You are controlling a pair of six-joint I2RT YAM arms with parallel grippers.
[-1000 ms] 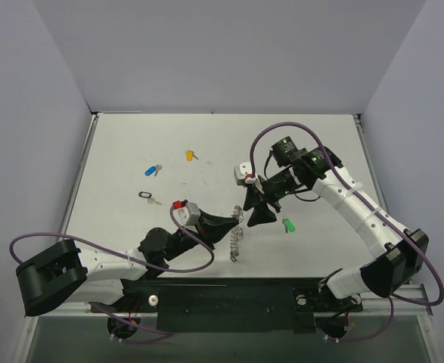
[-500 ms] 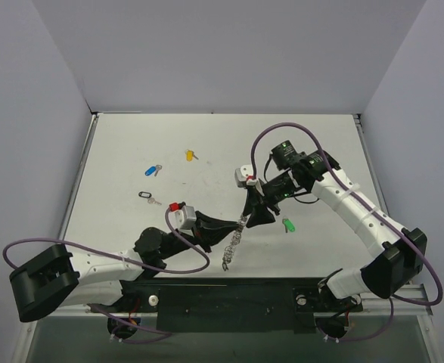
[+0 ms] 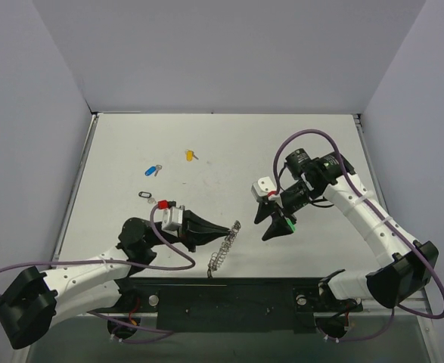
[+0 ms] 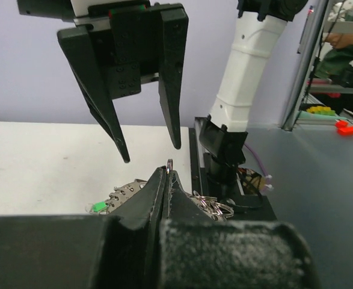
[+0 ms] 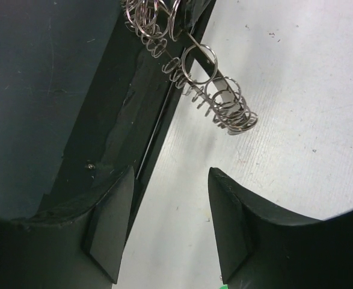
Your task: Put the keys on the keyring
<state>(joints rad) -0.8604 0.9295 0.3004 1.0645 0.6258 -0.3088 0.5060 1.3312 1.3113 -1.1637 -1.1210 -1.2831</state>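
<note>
Lower centre of the overhead view: keyring (image 3: 222,246), a silvery hoop fringed with small wire loops, pinched edge-on between the tightly closed left jaws and trailing toward the near edge of the bench (image 3: 116,144). Unclear whether hanging free or dragging on the surface. Right of centre: right jaws spread apart, empty, poised high up and partly hiding the green-headed key (image 3: 287,224) lying flat on the white top. Upper left: 3 more, the blue-headed key (image 3: 152,169), yellow-headed key (image 3: 190,155) and black-headed key (image 3: 146,195), well apart from both arms.

Judged light and stiff throughout, bare metal and hard plastic, so apt to skate across the smooth bench and twist in a pinch. Best taken by the plastic head, broader than the thin blade, with the jaws closing squarely across it. Loops below the grip likely to swing loose; steadier if held close to the 1 loop meant to receive the key.
</note>
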